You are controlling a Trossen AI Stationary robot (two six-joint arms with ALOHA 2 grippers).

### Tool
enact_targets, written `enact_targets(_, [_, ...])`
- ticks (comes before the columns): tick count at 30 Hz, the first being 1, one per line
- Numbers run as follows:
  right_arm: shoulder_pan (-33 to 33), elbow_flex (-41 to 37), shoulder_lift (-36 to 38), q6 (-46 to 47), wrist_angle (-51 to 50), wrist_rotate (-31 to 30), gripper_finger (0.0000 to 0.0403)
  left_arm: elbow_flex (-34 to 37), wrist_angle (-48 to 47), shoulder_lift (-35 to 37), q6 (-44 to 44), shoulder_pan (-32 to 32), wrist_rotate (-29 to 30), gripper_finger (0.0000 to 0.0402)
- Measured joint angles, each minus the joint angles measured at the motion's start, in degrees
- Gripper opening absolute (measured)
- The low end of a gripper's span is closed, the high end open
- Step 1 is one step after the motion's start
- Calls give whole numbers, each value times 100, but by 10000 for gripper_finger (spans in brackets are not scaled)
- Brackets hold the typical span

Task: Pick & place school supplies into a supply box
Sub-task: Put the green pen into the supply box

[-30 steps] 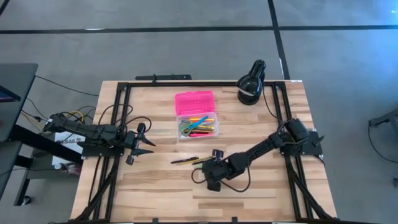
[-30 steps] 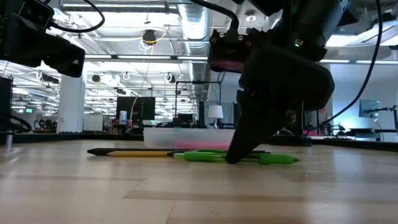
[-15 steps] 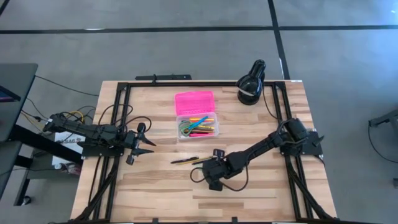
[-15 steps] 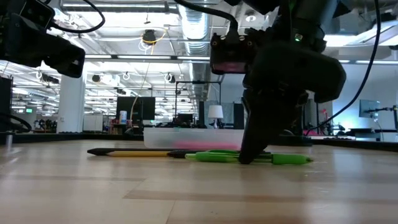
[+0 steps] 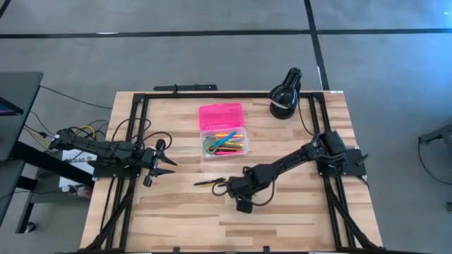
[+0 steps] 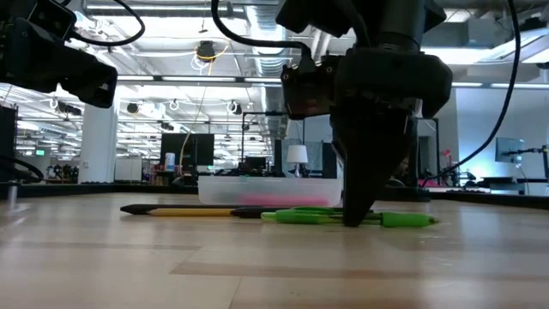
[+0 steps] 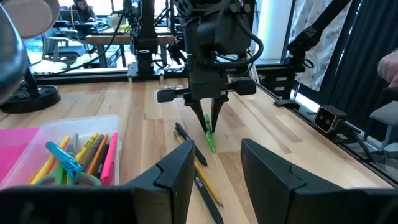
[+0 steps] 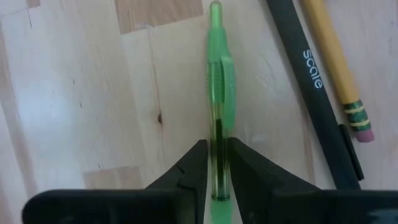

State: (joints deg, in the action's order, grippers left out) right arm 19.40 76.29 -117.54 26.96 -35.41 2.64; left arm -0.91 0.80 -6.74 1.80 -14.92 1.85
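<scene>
Fingers of my right gripper (image 8: 216, 150), pinched together a second ago, have parted a little. They now stand narrowly apart, one on each side of the translucent green plastic pen (image 8: 219, 74), which lies flat on the pale wooden table (image 5: 296, 219) near its middle. I cannot tell whether they press on it yet. In the low view the pen has also slid a little to the right. I judge this the set-up for a proper pinch; the lift is not yet done.

Just beyond lie the black pen (image 8: 311, 68) and the yellow pencil (image 8: 336, 62), also waiting.

At the left, my left gripper (image 5: 168, 162) hovers with fingers apart, empty.

Farther off, the clear-based plastic case (image 5: 246, 134) with its pink lid (image 5: 221, 115) folded back holds several supplies.
</scene>
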Motion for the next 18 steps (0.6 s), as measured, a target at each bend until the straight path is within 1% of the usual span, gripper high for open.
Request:
enact_targets(6, [-3,-1,0,-63,-9,-40,58,0,0,0,0,-1,4,128])
enact_targets(14, [0,0,2,-214,-14,-86,17,0,0,0,-1,-1,7,128])
enact_targets(18, [0,-1,2,-214,-14,-96,11,0,1,0,-2,0,7,128])
